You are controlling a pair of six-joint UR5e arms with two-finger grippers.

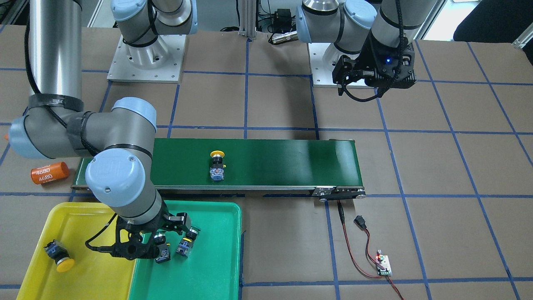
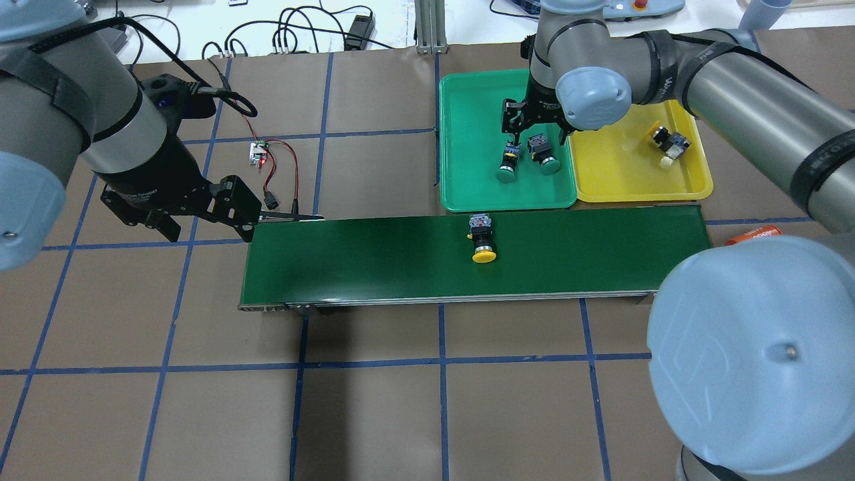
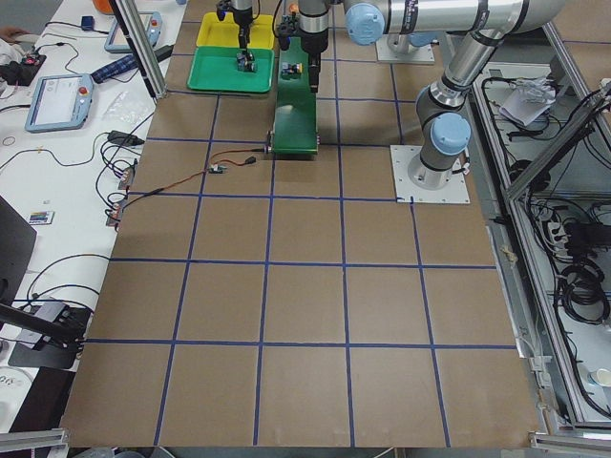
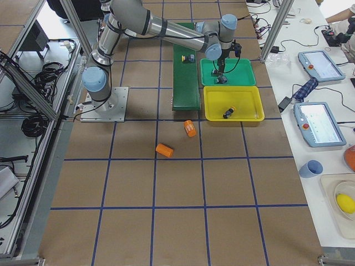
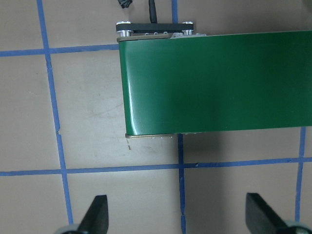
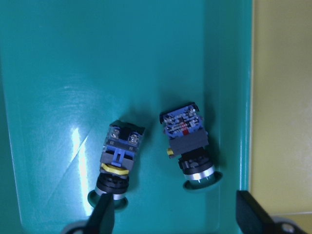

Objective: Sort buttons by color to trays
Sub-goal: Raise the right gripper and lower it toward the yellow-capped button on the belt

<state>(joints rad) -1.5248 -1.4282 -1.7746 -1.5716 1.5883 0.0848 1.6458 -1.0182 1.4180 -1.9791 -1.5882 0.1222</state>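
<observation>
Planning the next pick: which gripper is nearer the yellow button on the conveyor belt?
Right. The right gripper hovers over the green tray, close by the yellow button; the left gripper hangs off the conveyor belt at its far end.

R arm (image 1: pixel 54 50): silver tube, lt-blue joint caps, blk cable | L gripper (image 5: pixel 179 217): blk

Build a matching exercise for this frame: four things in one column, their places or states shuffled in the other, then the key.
Things:
1. green-capped buttons
2. left gripper
3. right gripper
4. orange cylinders

Places or states:
A. open, over the green tray
B. lying on the bare table
C. open, above the table by the conveyor belt's end
D. lying on their sides in the green tray

Pairs: 1-D, 2-C, 3-A, 4-B.
</observation>
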